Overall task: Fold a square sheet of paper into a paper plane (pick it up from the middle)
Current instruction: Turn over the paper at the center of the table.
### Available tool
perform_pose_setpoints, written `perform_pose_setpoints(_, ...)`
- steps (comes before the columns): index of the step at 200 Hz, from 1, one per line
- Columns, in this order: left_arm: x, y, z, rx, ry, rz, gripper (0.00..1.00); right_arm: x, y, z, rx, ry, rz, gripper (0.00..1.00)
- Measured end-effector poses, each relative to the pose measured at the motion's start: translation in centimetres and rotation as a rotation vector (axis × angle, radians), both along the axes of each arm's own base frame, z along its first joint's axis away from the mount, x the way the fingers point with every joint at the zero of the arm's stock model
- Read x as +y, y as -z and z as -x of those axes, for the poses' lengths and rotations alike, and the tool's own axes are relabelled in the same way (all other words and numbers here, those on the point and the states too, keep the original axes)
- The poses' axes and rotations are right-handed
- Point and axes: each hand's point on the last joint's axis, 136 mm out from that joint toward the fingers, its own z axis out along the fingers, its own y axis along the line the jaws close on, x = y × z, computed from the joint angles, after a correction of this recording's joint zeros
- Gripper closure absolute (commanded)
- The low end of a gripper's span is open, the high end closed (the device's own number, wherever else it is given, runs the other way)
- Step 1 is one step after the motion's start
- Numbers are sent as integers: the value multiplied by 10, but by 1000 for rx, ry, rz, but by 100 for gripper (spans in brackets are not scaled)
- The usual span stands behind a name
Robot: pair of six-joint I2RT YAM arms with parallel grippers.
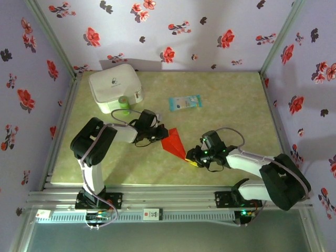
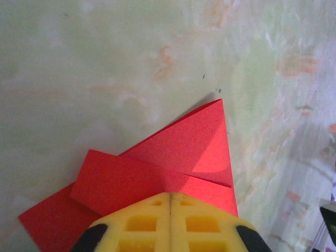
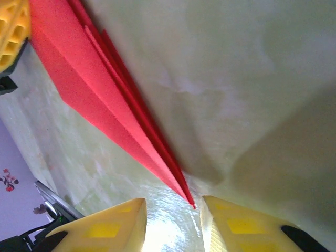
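The square sheet of paper (image 1: pixel 173 142) is bright red and folded into a pointed dart, the shape of a paper plane, near the middle of the table. My left gripper (image 1: pixel 157 135) is shut on its wide end; in the left wrist view the yellow fingertips (image 2: pixel 170 195) meet over the layered red folds (image 2: pixel 194 142). My right gripper (image 1: pixel 191 157) stands open at the sharp tip. In the right wrist view the tip of the paper (image 3: pixel 94 89) ends just between the two yellow fingers (image 3: pixel 173 207), touching neither. A left finger (image 3: pixel 10 31) shows in that view's corner.
A white boxy case (image 1: pixel 115 86) sits at the back left with a small green object (image 1: pixel 124 105) in front of it. A pale blue packet (image 1: pixel 185 102) lies behind the paper. Flowered walls close in the table (image 1: pixel 236 105) on three sides.
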Motion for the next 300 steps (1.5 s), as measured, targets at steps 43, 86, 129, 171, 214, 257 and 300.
perform_pose_setpoints(43,0,0,0,3,-3,0,100,3,5,2,27,-15,-7,74)
perform_pose_setpoints(86,1,0,0,4,-4,0,100,6,4,1,35,-24,-25,74)
perform_pose_setpoints(129,1,0,0,5,-4,0,100,10,2,-3,16,-31,-41,73)
perform_pose_setpoints(171,1,0,0,6,-6,1,100,12,-1,-6,-5,-33,-52,71)
perform_pose_setpoints(214,1,0,0,6,-6,1,100,16,-5,-12,-43,-39,-72,69)
perform_pose_setpoints(257,1,0,0,6,-6,2,100,17,-1,-14,-54,-53,-66,68)
perform_pose_setpoints(300,1,0,0,7,-6,2,100,20,-3,-21,-85,-55,-82,69)
